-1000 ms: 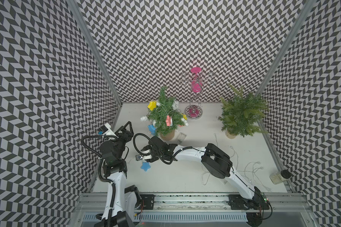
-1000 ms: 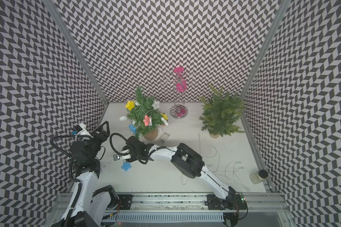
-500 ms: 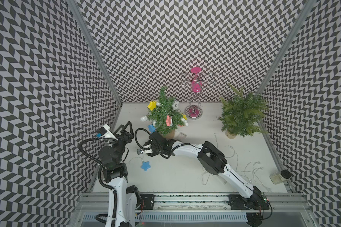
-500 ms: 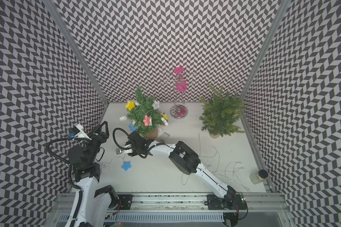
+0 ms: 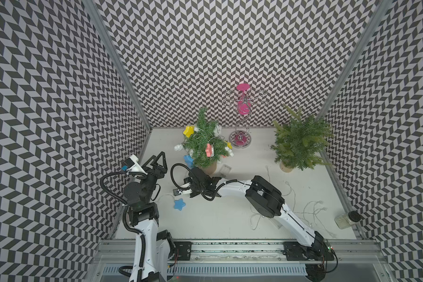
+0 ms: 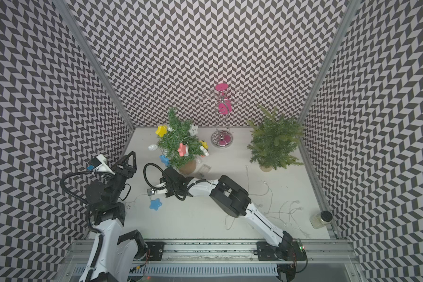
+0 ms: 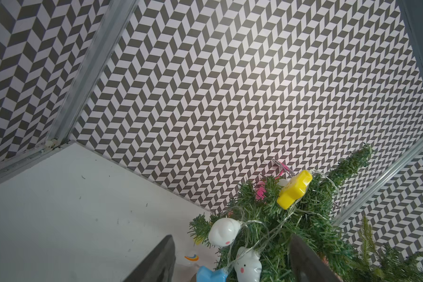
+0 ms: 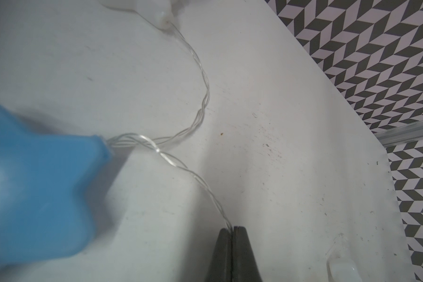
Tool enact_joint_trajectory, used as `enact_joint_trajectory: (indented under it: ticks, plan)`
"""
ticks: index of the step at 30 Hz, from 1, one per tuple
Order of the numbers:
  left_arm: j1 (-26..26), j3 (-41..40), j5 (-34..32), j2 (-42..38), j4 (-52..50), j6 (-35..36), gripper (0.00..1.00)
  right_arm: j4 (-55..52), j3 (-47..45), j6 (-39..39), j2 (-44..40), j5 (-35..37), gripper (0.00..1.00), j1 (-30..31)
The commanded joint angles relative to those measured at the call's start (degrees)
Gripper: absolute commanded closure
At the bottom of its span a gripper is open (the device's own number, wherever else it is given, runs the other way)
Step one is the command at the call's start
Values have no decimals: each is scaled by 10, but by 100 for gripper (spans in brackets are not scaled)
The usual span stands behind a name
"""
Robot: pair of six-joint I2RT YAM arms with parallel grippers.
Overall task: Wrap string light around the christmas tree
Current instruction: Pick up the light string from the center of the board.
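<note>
**Top views.** In both top views the christmas tree (image 5: 204, 144) stands in its pot toward the back of the table (image 5: 217, 219). Most of the string light (image 5: 208, 150) already sits in its branches. The free tail drops to the table, where a blue star lamp (image 5: 179, 204) lies between the two arms. The right arm (image 5: 235, 189) reaches across low, placing its wrist directly over this tail. The left gripper (image 5: 159, 160) is raised beside the tree, clear of the branches, probably to receive the strand. A second tree (image 5: 298, 144), undecorated, and a jar (image 5: 347, 218) stand well apart.

**Left wrist view.** The left gripper's fingers stand wide apart and hold nothing. Beyond them, a yellow lamp (image 7: 294, 189) and a white lamp (image 7: 224, 232) hang wired into the tree.

**Right wrist view.** The right gripper (image 8: 232, 230) is fully closed, pinching the thin wire (image 8: 200, 117) a short way from the blue star lamp. The hold is on the wire, not the lamp, likely so the lamp hangs free while the tail is led round the lower branches. A wire this thin may slip under tension.
</note>
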Motion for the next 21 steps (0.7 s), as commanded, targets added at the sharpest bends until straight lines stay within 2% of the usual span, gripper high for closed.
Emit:
enact_joint_trajectory:
  ticks: [1,4,11,14,21]
  plan:
    - [5,-10,59,17,87,-49,27,26,-12,29,-84,-41,100,5]
    - [6,-4,54,10,71,-45,27,43,-45,61,-133,-73,100,4]
    - [6,18,20,-67,-25,-19,31,58,-78,117,-214,-99,100,4]
    - [6,27,24,-74,-42,-17,34,60,-75,125,-221,-95,100,2]
    - [6,22,32,-85,-56,-16,35,51,-47,142,-219,-100,100,2]
